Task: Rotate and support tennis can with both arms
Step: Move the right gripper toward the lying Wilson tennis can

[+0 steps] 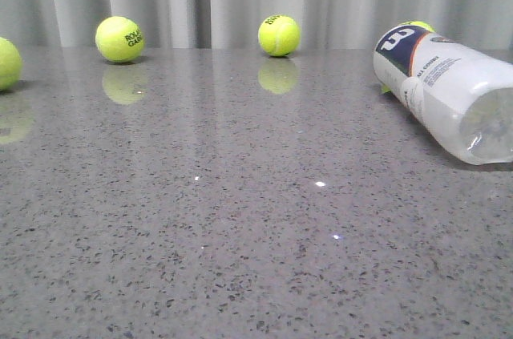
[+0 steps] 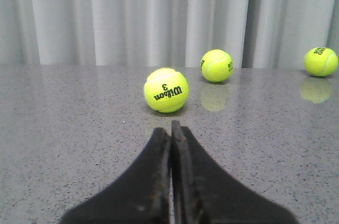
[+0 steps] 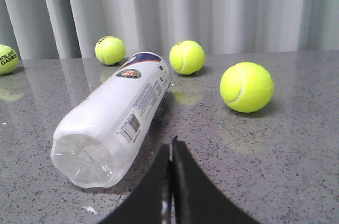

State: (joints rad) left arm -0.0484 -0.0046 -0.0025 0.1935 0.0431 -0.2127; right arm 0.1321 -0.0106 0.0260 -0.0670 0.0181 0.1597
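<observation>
The tennis can [image 1: 445, 90] lies on its side at the right of the grey table, its clear bottom toward the camera and its navy end with the white "W" away. It also shows in the right wrist view [image 3: 116, 113], close beside my right gripper [image 3: 170, 147], which is shut and empty and apart from the can. My left gripper [image 2: 170, 128] is shut and empty, low over the table, pointing at a Wilson tennis ball [image 2: 166, 90]. Neither gripper shows in the front view.
Tennis balls stand along the far side of the speckled table [image 1: 240, 219]: balls [image 1: 119, 38], [image 1: 279, 35] and one at the left edge [image 1: 6, 62]. In the right wrist view a ball [image 3: 246, 87] lies near the can, others [image 3: 186, 57], [image 3: 110, 50] behind. Grey curtain at the back.
</observation>
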